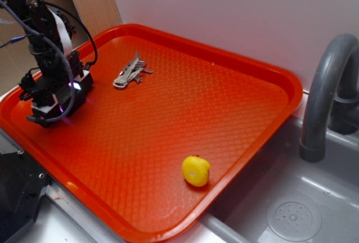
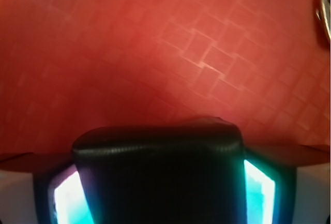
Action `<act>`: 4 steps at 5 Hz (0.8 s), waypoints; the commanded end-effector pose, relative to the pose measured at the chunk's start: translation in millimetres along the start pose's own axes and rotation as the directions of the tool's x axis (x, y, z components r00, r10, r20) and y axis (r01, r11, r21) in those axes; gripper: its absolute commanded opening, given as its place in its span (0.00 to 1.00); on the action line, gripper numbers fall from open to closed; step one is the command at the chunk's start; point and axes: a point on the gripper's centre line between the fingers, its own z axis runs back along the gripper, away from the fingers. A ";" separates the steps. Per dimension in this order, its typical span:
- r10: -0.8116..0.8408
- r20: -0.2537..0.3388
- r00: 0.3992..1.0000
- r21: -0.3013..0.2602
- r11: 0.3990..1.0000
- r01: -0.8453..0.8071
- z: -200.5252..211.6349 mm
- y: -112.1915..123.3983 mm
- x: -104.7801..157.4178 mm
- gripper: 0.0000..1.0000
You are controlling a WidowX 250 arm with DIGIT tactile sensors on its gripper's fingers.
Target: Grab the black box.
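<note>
In the wrist view the black box, matte with rounded edges, fills the gap between my two glowing fingers and touches both. My gripper is shut on the black box, low over the red tray. In the exterior view the gripper sits at the tray's left side, and the arm and fingers hide the box there.
A yellow toy lies near the tray's front right rim. A grey metal multi-tool lies at the back of the tray and shows at the wrist view's edge. A grey faucet and sink are to the right. A large black angular object fills the lower left corner.
</note>
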 end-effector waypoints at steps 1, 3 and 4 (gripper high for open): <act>0.385 0.023 0.923 0.151 0.911 -0.384 50.0 -7.8 3.9 0.00; 0.781 0.131 0.611 -0.068 0.622 -0.780 159.6 -1.5 44.3 0.00; 0.883 0.102 0.458 -0.119 0.468 -0.875 203.6 4.6 59.1 0.00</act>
